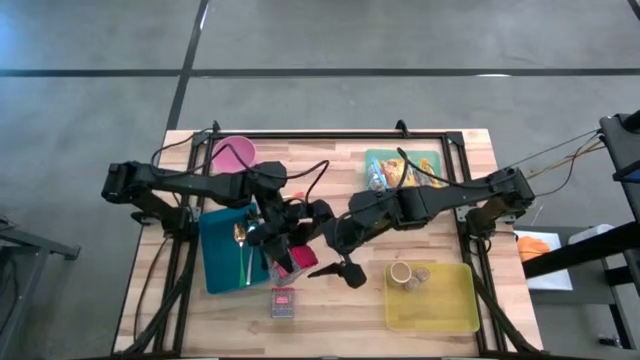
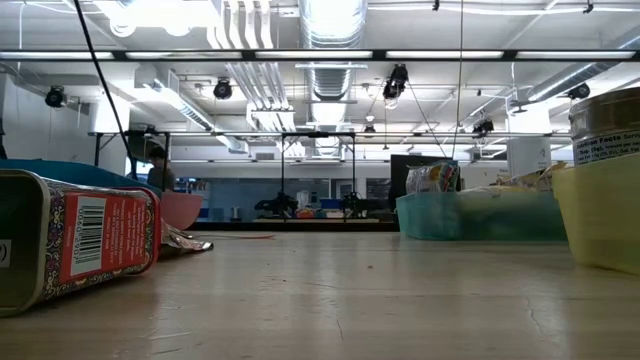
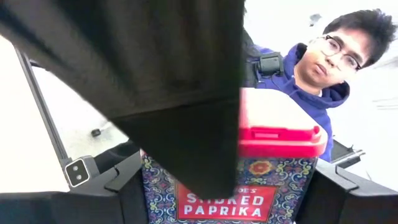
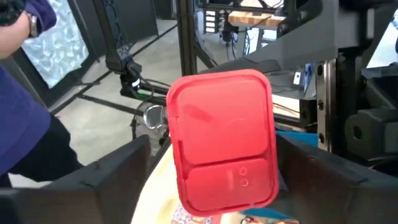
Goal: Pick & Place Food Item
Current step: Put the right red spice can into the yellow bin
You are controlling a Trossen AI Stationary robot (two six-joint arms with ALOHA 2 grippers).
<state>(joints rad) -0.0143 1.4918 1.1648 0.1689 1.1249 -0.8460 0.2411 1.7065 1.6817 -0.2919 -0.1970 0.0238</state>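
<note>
Rectangular red-lidded smoked paprika tin (image 3: 249, 168) with patterned blue sides, grasped between the left gripper (image 1: 283, 250) fingers above the wooden table (image 1: 330, 310) beside a teal tray (image 1: 222, 265), right gripper (image 1: 335, 268) close by, fingers spread (lid between them, untouched).

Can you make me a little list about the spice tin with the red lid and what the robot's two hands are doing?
Thing held: paprika tin, red lid
Left end effector: closed on the tin's sides, beside the blue tray
Right end effector: open, one finger on each side of the lid, gaps showing
In the blue tray: spoon
Also on the table: spare tin lying on its side, pink bowl, green tray, yellow tray
</note>
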